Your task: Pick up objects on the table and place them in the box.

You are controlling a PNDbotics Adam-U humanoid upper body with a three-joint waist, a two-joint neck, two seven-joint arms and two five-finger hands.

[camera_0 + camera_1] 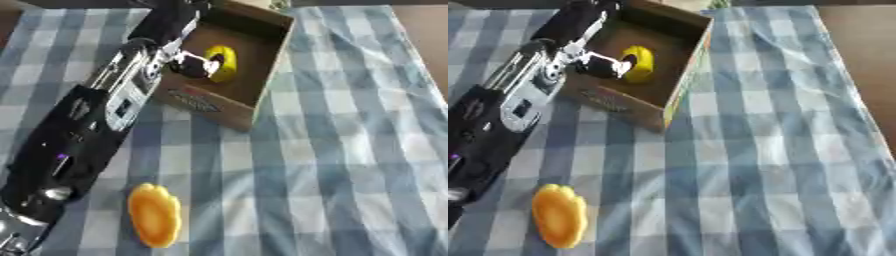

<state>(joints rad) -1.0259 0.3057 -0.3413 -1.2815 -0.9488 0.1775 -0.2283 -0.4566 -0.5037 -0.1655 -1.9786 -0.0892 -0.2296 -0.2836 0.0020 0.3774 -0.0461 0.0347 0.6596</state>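
At about seven o'clock, nearest the camera, an orange object (pixel 155 215) with a lobed, rounded outline lies flat on the blue-and-white checked cloth (pixel 350 150) that covers the tabletop (pixel 866 30), whose bare brown surface shows at the two o'clock corner. The orange object touches nothing else and sits well apart from the box. Just beside it, at eight o'clock, the left arm (pixel 87 130) enters from the lower corner, black with a silver section, and runs diagonally up toward twelve o'clock. Farther on, at eleven to twelve o'clock, an open brown cardboard box (pixel 219 107) stands on the cloth, turned askew so one corner points toward the viewer; printing shows on its near wall but cannot be read. The arm crosses over the box's near-left wall. Inside the box, the left robot hand (pixel 605 65) has its fingers curled round a yellow rounded object (pixel 640 63), pinching it at its left side. Whether the yellow object rests on the box floor or hangs just above it cannot be told. The right robot hand shows in neither view.
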